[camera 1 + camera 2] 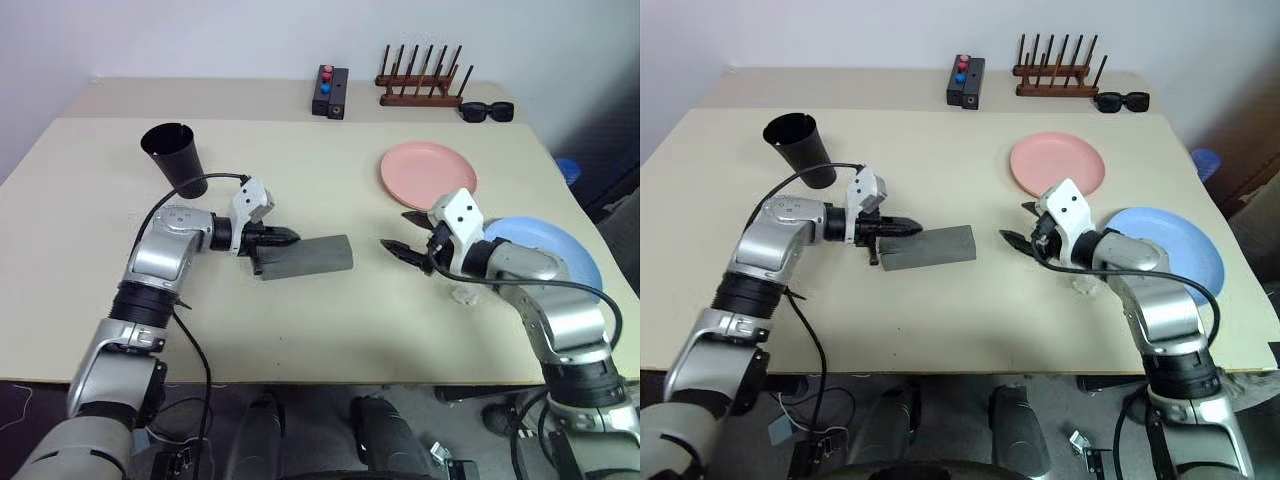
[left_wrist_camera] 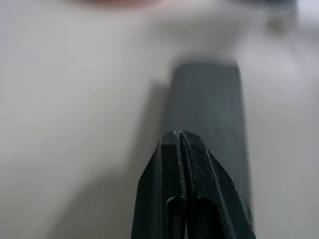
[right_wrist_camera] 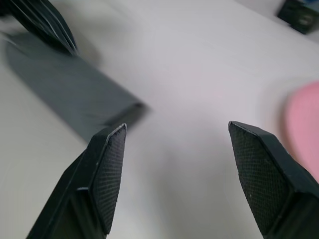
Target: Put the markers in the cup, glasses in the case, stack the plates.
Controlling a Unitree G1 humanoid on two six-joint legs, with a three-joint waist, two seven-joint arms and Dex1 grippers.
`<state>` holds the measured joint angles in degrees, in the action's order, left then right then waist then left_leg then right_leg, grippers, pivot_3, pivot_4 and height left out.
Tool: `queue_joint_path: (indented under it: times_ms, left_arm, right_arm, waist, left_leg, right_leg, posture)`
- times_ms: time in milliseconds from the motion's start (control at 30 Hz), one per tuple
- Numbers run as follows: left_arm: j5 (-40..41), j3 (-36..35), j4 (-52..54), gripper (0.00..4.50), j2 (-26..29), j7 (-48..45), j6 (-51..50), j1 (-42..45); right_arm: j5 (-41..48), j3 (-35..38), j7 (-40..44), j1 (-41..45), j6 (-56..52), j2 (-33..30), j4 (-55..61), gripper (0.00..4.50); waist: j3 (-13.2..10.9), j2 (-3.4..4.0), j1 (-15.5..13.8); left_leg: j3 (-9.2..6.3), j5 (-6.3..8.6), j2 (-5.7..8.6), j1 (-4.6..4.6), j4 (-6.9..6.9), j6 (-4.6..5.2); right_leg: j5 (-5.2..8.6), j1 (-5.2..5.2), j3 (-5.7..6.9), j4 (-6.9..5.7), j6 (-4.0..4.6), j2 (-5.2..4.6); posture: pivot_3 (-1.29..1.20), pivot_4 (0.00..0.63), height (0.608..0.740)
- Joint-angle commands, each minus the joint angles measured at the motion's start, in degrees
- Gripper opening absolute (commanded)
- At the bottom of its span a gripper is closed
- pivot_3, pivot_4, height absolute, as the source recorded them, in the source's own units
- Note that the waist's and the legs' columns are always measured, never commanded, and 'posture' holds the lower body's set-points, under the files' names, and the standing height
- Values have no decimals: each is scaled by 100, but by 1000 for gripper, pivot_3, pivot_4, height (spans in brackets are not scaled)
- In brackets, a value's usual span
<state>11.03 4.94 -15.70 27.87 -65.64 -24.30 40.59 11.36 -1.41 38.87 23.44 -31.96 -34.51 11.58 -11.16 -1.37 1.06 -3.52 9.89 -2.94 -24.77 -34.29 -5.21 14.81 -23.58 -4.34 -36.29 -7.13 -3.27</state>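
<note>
You've got the grey case (image 1: 303, 257) lying closed mid-table with the left gripper (image 1: 284, 237) pinched shut over its near end and the right gripper (image 1: 408, 236) spread wide and empty — but the pink plate (image 1: 428, 174) and blue plate (image 1: 560, 250) sit unstacked toward the table's right edge, black cup (image 1: 176, 157) far-left.

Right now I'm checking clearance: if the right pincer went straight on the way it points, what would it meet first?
Probably the grey case. The open right pincer points across bare table toward its free right end, with the shut left pincer over the other end; height is hard to judge.
</note>
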Motion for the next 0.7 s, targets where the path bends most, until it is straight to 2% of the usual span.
queue_joint_path:
  times_ms: [33, 167, 400, 500, 600, 667, 700]
  left_arm:
    - [631, -640, 1200, 43, 37, 278, -20, -366]
    - [1145, -869, 2477, 43, 142, 583, -633, -1159]
    - [1766, -967, 4041, 43, 55, 1397, -1340, -2282]
    - [2043, -994, 4427, 0, -16, 1675, -1525, -2451]
    - [2235, -990, 4663, 0, -45, 1907, -1627, -2619]
    - [2340, -996, 4720, 0, -64, 2049, -1665, -2683]
    - [2379, -993, 4735, 0, -59, 2094, -1663, -2708]
  right_arm:
    - [-959, -347, -531, 526, 676, -173, -917, 3309]
    - [-1875, -858, -873, 1004, 1600, -289, -2162, 3309]
    - [-2770, -1364, -1498, 1830, 3094, -140, -4326, 3309]
    - [-2944, -1410, -1740, 2036, 3474, -32, -4896, 2477]
    - [-3049, -1397, -1854, 2135, 3720, 45, -5169, 875]
    - [-3067, -1363, -1853, 2110, 3824, 59, -5162, 29]
    - [-3070, -1341, -1854, 2084, 3861, 53, -5126, 29]
  waist:
    - [0, 1, 25]
    - [1, 5, 47]
    - [0, 4, 133]
    - [0, 4, 148]
    - [0, 5, 152]
    - [0, 4, 153]
    - [0, 4, 152]
  left_leg:
    - [1, 0, 0, 0, 2, 0]
    - [2, 0, 0, 9, 19, 0]
    - [3, -1, 2, 15, 9, -1]
    - [2, -1, 2, 26, 9, -1]
    - [2, 0, 2, 30, 12, -1]
    - [3, 0, 2, 31, 12, -1]
    - [2, 0, 2, 31, 12, -1]
  right_leg:
    - [-1, -3, -1, 0, -1, 0]
    - [-9, -2, -1, -1, -21, -1]
    - [-4, 12, -4, 2, -10, -5]
    - [0, 20, -4, 2, -1, -5]
    - [-3, 22, -5, 2, -9, -5]
    - [-7, 22, -5, 2, -15, -4]
    - [-7, 22, -5, 2, -15, -5]
  posture:
    - [0, 150, 740]
    - [0, 150, 740]
    - [0, 150, 740]
    - [0, 150, 740]
    - [0, 150, 740]
    - [0, 150, 740]
    - [0, 150, 740]
